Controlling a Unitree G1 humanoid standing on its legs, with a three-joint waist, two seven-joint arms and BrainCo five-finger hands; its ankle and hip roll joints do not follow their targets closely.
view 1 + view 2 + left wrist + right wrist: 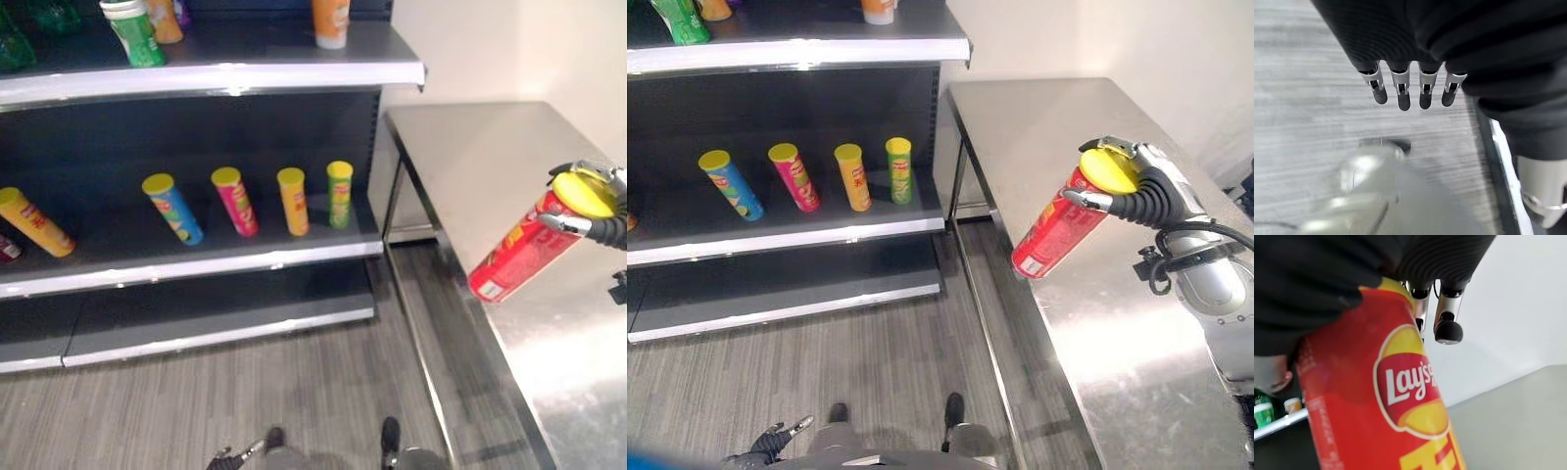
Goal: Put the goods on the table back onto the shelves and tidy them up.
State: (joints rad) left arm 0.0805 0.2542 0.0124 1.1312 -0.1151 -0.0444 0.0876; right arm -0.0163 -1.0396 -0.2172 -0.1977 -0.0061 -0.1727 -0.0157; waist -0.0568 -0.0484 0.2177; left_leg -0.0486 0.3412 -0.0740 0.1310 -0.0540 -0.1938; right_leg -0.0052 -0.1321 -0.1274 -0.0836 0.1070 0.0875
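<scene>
The right hand (1141,191) has its fingers curled round the lid end of a red cylindrical crisp can with a yellow lid (1058,230), holding it tilted above the steel table (1097,323) — clear of the surface and well apart from the dark shelves (196,259). The left hand (1410,90) hangs with fingers straight, holding nothing. Six cans — maroon, blue (173,209), pink (235,201), green and two orange — already stand on the middle shelf; the red one is left to place.

We see a steel table (1087,323) beside dark shelves (186,259); six crisp tubes (292,201) stand on the middle shelf.
</scene>
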